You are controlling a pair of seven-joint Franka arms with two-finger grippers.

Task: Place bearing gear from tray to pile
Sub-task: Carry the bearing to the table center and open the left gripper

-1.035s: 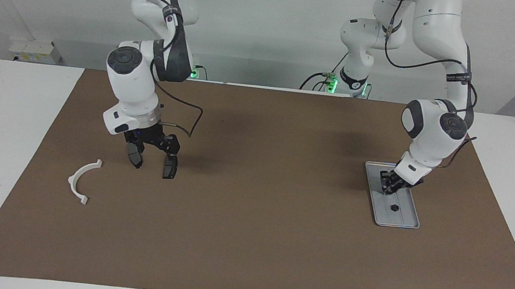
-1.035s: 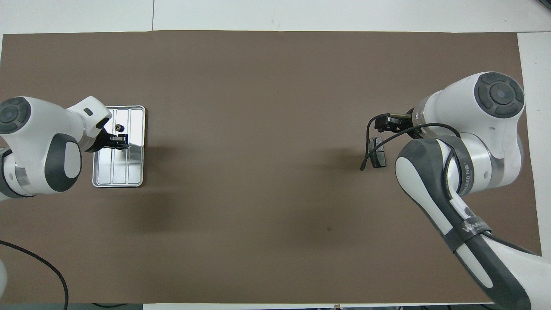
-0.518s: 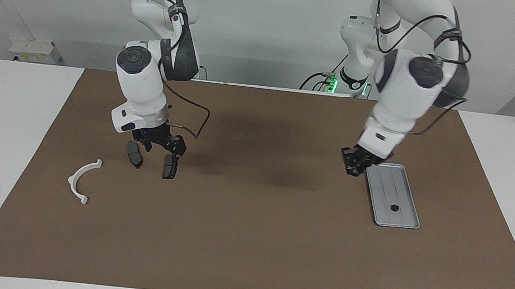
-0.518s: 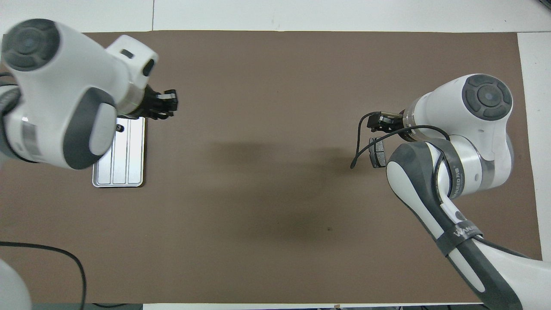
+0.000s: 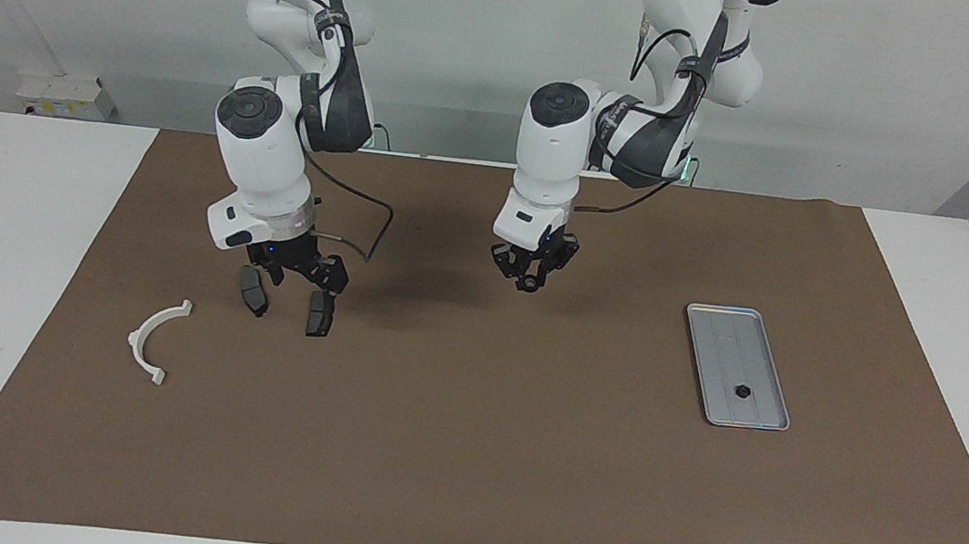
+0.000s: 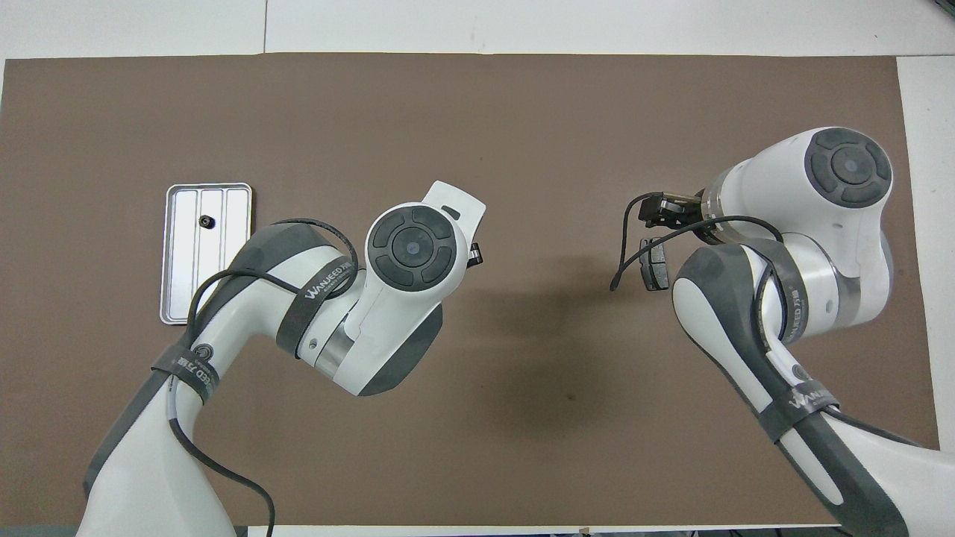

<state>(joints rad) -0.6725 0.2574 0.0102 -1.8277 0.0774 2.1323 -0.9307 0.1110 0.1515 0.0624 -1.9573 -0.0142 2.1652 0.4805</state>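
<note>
A gear (image 5: 743, 391) lies in the tray (image 5: 720, 324) toward the left arm's end. The left claw (image 5: 529, 279) hangs over mid-worktop (image 5: 464, 452); I cannot tell its state. The right claw (image 5: 293, 285) is spread over the pads (image 5: 320, 314).

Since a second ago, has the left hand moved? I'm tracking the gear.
Yes. The left hand left the tray and now hangs over mid-mat, toward the pads.

Silver ridged tray (image 5: 737, 365), black gear (image 5: 743, 391), white half-ring (image 5: 155, 340), brown mat (image 5: 482, 454).
</note>
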